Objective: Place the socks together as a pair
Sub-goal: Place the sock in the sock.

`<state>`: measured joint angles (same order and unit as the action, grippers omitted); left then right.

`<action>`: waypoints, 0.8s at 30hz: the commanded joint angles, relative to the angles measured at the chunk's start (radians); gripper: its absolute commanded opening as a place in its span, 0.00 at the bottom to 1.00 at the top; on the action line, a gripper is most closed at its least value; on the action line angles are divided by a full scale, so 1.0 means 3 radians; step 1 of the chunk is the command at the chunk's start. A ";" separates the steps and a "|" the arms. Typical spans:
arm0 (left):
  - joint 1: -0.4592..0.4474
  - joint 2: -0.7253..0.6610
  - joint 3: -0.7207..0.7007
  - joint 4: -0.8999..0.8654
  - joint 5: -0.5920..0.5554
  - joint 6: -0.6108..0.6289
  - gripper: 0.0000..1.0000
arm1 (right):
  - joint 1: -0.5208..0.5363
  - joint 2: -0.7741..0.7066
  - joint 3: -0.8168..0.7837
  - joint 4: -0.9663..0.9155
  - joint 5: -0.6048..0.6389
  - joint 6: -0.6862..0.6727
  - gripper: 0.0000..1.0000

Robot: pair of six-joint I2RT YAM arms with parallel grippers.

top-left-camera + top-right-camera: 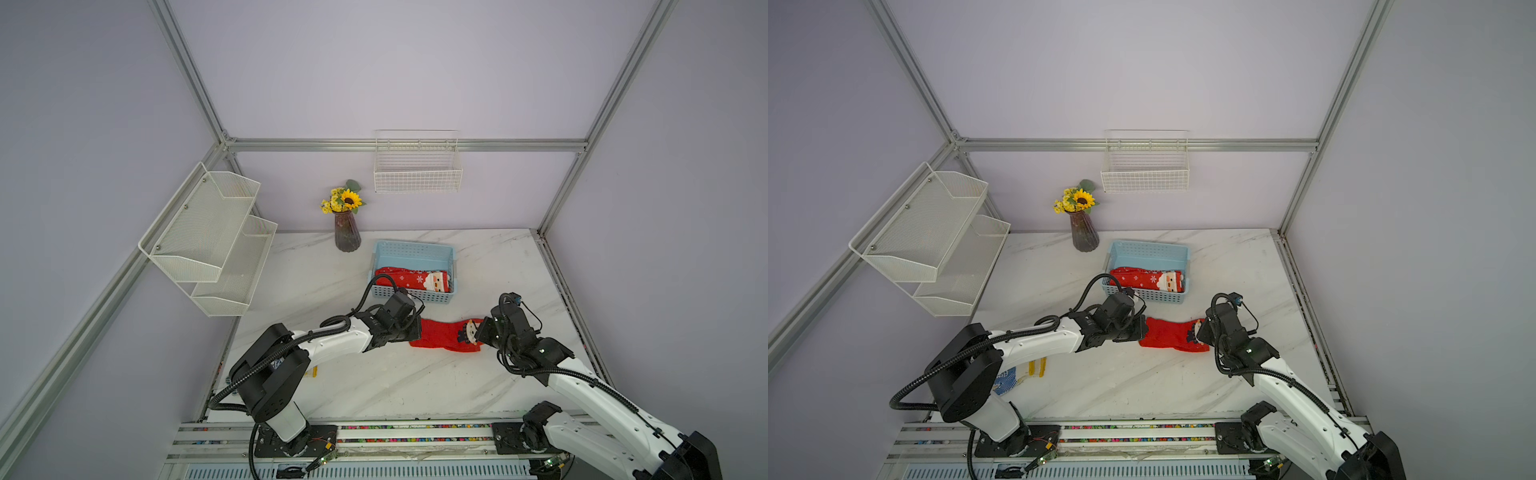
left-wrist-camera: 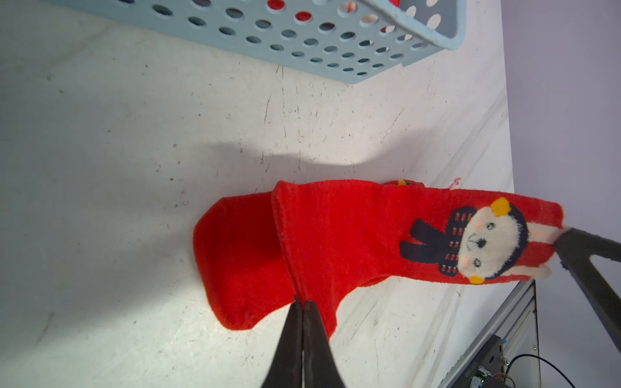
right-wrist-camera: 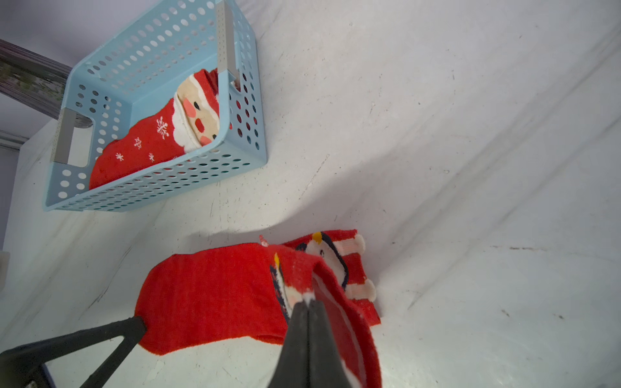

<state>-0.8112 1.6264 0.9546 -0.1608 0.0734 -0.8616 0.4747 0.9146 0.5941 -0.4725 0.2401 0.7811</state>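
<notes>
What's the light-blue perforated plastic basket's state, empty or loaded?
Loaded: a red snowflake sock with a Santa face lies inside the light-blue perforated basket. One sock or a stacked pair: cannot tell.

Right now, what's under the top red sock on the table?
A second red sock with the same white-faced figure. Its toe end and cuff stick out past the top sock, which covers its middle, so anything lying between or beneath them can't be seen.

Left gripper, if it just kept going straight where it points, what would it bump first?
The left gripper is shut on the top red sock; going on, it likely presses that sock into the table. Depth is unclear.
</notes>
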 commanded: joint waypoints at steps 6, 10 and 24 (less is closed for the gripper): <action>0.0050 -0.0212 -0.0058 -0.0077 -0.0032 0.0118 0.00 | -0.0059 -0.0044 -0.0112 0.0092 -0.0046 0.0072 0.00; 0.0068 -0.0272 -0.0083 -0.0090 -0.0016 0.0116 0.00 | -0.0066 -0.0043 -0.0169 0.0103 -0.0059 0.0082 0.00; 0.0069 -0.0166 -0.0071 -0.0096 -0.0037 0.0095 0.00 | -0.0179 0.0301 -0.0322 0.0302 -0.0028 -0.0061 0.00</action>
<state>-0.7967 1.5780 0.9546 -0.1974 0.0776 -0.8448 0.4324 0.9859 0.5152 -0.4252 0.2264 0.7719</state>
